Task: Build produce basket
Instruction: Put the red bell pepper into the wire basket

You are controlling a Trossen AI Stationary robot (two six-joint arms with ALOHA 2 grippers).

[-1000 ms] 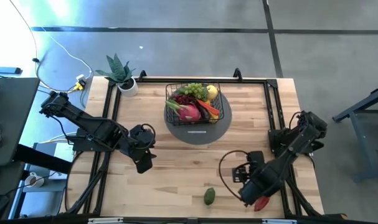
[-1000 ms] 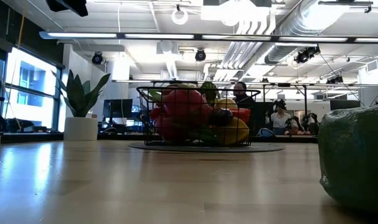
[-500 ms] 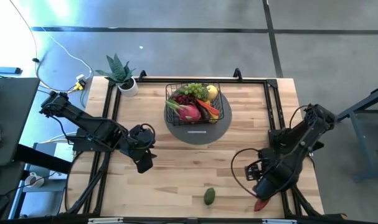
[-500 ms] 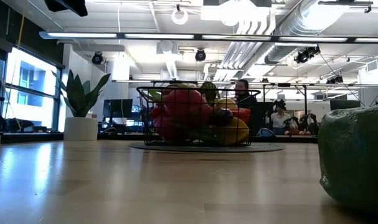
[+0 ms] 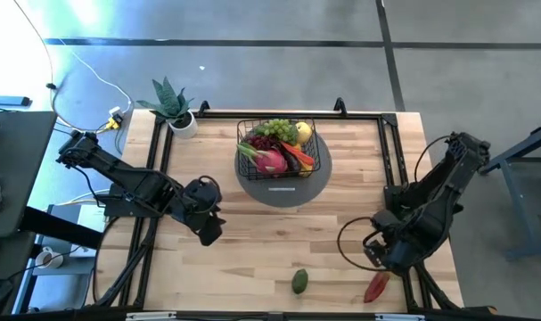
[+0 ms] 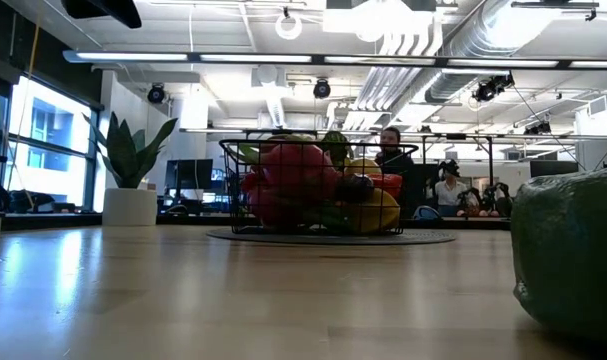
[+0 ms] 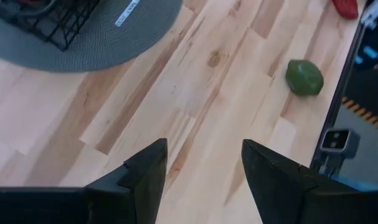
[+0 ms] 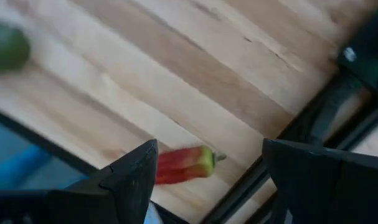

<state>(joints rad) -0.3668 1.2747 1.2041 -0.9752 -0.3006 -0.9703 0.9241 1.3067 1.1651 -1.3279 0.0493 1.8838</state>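
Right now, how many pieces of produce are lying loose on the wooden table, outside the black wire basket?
2. A green avocado lies near the table's front edge, and a red chilli lies to its right at the front right corner, below the right gripper. None seem hidden.

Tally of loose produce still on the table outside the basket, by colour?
Green: 1, avocado
Red: 1, chilli
Total: 2, both near the table's front edge; the rest sits in the basket.
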